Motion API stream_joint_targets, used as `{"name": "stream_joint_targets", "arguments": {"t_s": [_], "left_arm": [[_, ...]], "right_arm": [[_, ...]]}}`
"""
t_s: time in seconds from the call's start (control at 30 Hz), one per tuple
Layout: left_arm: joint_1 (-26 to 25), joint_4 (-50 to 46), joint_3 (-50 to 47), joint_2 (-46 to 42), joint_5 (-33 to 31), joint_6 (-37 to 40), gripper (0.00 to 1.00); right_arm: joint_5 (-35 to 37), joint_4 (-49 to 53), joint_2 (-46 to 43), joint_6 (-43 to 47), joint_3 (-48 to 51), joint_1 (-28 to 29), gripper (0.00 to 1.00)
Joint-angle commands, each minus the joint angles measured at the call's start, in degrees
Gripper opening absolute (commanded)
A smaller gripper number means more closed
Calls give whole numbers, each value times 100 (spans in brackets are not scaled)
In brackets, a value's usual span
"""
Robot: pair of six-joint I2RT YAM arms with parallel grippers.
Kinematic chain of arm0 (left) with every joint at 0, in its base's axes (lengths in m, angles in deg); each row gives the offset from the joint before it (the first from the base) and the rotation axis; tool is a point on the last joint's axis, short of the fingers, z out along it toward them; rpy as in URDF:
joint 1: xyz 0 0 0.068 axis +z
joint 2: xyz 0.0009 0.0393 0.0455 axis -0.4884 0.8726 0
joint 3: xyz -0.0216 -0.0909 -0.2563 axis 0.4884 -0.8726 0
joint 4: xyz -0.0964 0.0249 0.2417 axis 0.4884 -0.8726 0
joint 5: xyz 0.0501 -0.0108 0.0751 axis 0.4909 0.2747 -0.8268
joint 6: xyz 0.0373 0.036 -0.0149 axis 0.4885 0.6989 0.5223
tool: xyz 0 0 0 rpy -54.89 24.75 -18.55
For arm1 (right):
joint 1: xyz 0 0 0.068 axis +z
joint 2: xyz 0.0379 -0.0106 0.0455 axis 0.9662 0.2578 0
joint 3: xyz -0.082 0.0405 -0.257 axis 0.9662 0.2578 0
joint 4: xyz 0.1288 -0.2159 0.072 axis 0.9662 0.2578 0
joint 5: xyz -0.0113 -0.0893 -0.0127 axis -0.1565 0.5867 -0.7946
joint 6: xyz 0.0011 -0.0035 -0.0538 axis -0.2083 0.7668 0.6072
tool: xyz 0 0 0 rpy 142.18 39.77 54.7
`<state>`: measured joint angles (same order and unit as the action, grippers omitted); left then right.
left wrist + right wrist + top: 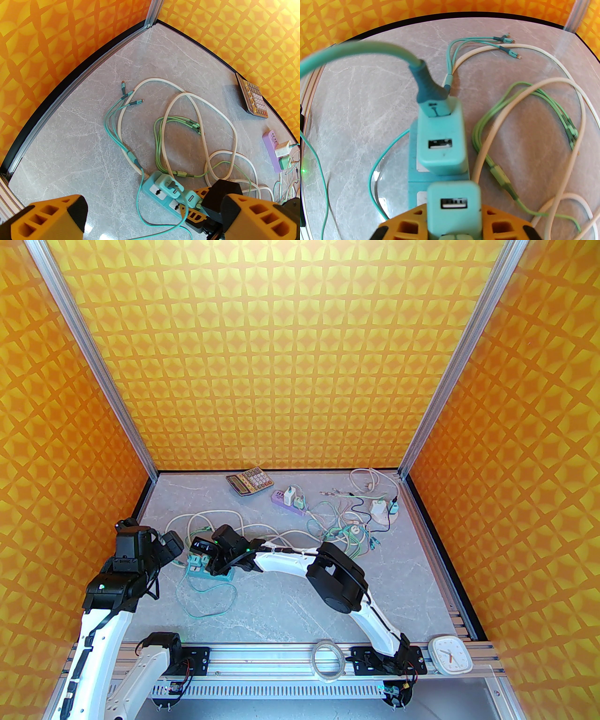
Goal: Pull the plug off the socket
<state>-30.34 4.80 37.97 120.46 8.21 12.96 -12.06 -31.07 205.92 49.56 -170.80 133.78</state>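
A teal power strip, the socket (413, 178), lies on the grey table with two teal USB plugs standing in it. My right gripper (453, 226) is shut on the nearer plug (453, 201), with an orange finger pressed on each side. The farther plug (440, 140) carries a teal cable. From above, the right gripper (208, 558) sits over the socket (206, 573). My left gripper (166, 547) hangs open just left of it with nothing between its fingers. The left wrist view looks down on the socket (153, 191) and the gripped plug (192, 198).
White and green cables (199, 131) loop over the table behind the strip. A calculator (250, 480), a purple power strip (287, 500) and a cable tangle (356, 526) lie at the back. A tape roll (329, 659) and a white clock (451, 655) rest on the near rail.
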Motion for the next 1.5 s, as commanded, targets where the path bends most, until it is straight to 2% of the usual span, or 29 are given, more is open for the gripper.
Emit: {"name": "stream_joint_targets", "arguments": {"t_s": [0.0,0.17,0.2,0.3,0.37,0.43,0.53,0.6,0.73,0.8,0.87,0.93,0.97,1.03,1.07,1.13,1.23,1.33,1.47], "left_arm": [[40,-43,29,16,-83,-8,99],[35,31,-114,-2,-14,-59,100],[32,57,-185,-2,35,-119,98],[38,161,-446,7,322,-379,76],[33,264,-656,-1,500,-551,53],[37,460,-924,3,756,-728,42],[32,798,-1373,117,885,-1023,41],[91,1012,-1594,235,890,-1248,33],[260,1576,-1855,575,954,-1518,33],[378,1885,-1932,722,1031,-1569,27],[566,2346,-2093,850,1317,-1610,26],[842,2871,-2280,953,1912,-1688,21],[931,2991,-2318,961,2156,-1735,21],[938,2954,-2279,806,2134,-1725,29],[949,2786,-2242,669,2009,-1709,35],[984,2380,-2125,366,1689,-1679,36],[1092,1901,-1966,-22,1436,-1586,45],[1156,1561,-1805,-192,1373,-1508,45],[1156,1373,-1708,-221,1369,-1424,53]], "right_arm": [[128,-564,-440,-257,89,-121,8],[186,-579,-509,-288,248,-222,8],[206,-582,-510,-288,299,-228,9],[267,-630,-517,-304,447,-234,9],[294,-695,-512,-334,541,-253,9],[257,-736,-500,-354,583,-270,9],[203,-770,-468,-368,634,-270,9],[186,-771,-446,-368,637,-267,10],[110,-713,-363,-344,597,-265,10],[55,-632,-277,-341,537,-260,11],[32,-596,-209,-333,498,-264,11],[18,-581,-165,-327,488,-245,12],[13,-552,-157,-311,469,-217,12],[12,-517,-137,-273,437,-125,12],[15,-492,-132,-255,403,-75,12],[29,-531,-118,-294,385,-2,12],[-86,-586,-131,-457,350,17,12],[-144,-604,-241,-541,346,60,12],[-171,-512,-408,-645,357,101,12]]}}
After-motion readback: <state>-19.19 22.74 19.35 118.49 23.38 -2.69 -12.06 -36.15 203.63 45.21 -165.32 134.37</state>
